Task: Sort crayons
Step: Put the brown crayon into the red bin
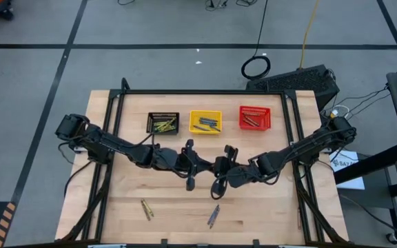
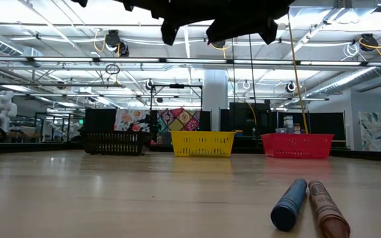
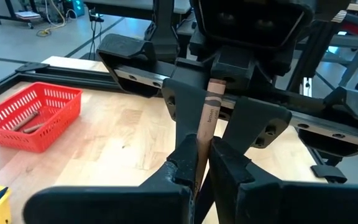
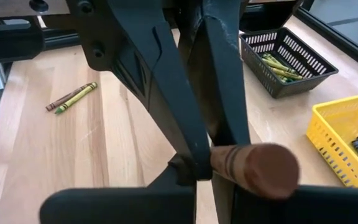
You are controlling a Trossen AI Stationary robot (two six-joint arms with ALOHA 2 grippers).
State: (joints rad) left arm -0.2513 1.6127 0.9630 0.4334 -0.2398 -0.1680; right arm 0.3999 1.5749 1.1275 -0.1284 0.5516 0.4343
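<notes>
From above, both arms meet mid-table, the left gripper (image 1: 190, 165) and right gripper (image 1: 220, 172) nearly touching: a handover, I'd judge. The left wrist view shows the left fingers pinching one brownish-red paper-wrapped crayon (image 3: 205, 130); better one lets go only once the other's hold is firm. The right wrist view shows its blunt end (image 4: 253, 169) beside the shut right fingers. The low view shows a blue crayon (image 2: 290, 204) lying loose, touching a brown one.
</notes>
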